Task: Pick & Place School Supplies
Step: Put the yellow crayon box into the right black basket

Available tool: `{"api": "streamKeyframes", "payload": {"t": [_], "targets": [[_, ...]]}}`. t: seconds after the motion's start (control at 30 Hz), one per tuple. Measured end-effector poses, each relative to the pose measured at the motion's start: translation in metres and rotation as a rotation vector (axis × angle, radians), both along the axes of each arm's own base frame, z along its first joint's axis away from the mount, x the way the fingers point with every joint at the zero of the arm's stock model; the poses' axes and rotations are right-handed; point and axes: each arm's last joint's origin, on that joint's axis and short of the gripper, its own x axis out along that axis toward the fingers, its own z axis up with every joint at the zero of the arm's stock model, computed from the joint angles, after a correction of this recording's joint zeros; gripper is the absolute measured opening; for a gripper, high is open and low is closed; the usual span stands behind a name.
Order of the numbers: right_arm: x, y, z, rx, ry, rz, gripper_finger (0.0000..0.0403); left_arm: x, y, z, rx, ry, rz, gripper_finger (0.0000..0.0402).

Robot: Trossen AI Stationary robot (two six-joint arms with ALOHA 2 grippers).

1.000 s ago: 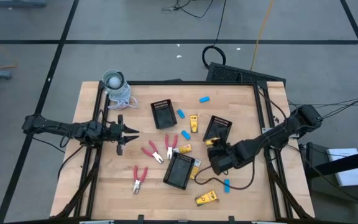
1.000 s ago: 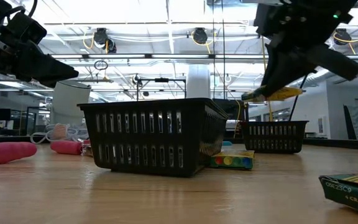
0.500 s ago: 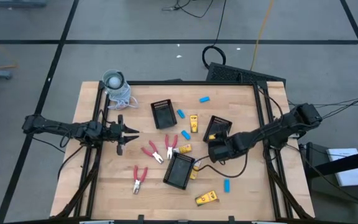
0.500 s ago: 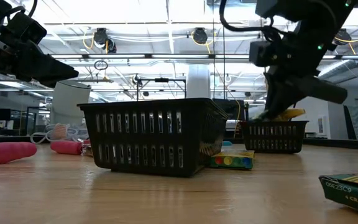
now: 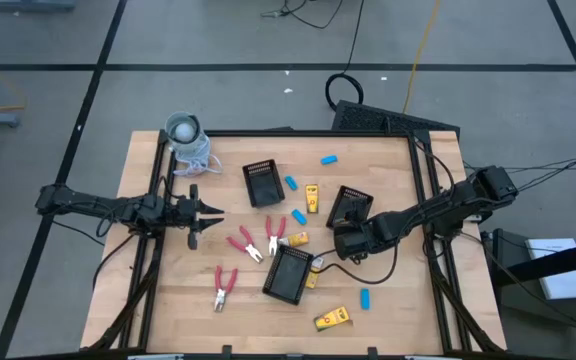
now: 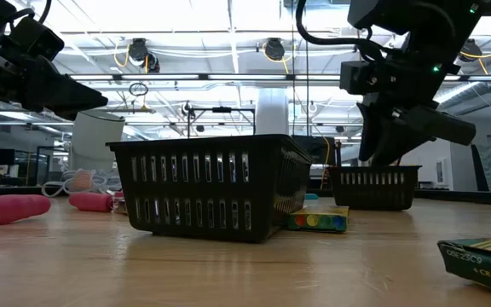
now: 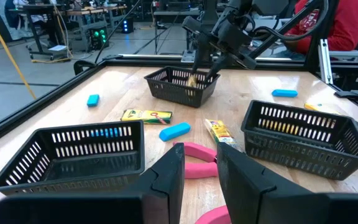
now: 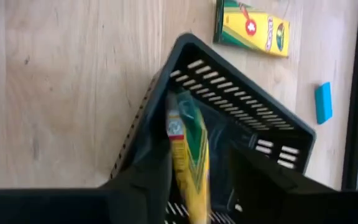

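My right gripper [image 5: 340, 224] hangs open over the black basket [image 5: 356, 200] at the table's right-centre, fingers pointing down into it. A yellow crayon box [image 8: 188, 155] lies slanted inside this basket [image 8: 247, 93] between the fingers, with a dark gap to one finger. The left wrist view shows the box [image 7: 193, 80] low in the basket. My left gripper [image 5: 213, 212] waits open and empty at the table's left. Red-handled tools [image 5: 246, 243], other yellow boxes [image 5: 333, 319] and light-blue pieces [image 5: 365, 297] lie loose on the wood. My right gripper has one finger [image 8: 154, 174] right beside the crayon box's long side [image 8: 174, 149]; I cannot tell whether it touches. The other finger stands apart from the box. The box rests inside the basket.
Two more black baskets stand at the far centre [image 5: 263, 183] and the near centre [image 5: 290, 273]. A grey-white cup [image 5: 184, 130] with a cord sits at the far left corner. Black rails run along the table's left and right sides.
My right gripper has lowered the yellow crayon box into the right-centre basket. The box, first held above the basket rim, now sits inside the basket, hidden in the low view.
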Motion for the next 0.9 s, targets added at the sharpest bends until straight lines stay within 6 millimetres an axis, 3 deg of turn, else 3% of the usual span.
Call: {"api": "streamKeyframes", "payload": {"t": [0.23,0.47,0.67,0.9], "targets": [[0.001,-0.001,0.000,0.015,-0.024,-0.044,0.0209,0.000,0.000,0.000,0.000,0.000,0.000,0.0097],[0.007,0.005,0.013,0.022,-0.051,-0.028,0.0209,0.000,0.000,0.000,0.000,0.001,0.000,0.0097],[0.016,0.034,0.040,0.073,-0.151,0.048,0.0206,0.000,0.000,0.000,-0.001,0.001,0.000,0.0097],[0.011,0.084,0.063,0.297,-0.261,0.103,0.0205,0.000,0.000,0.000,-0.002,0.001,0.000,0.0097]]}}
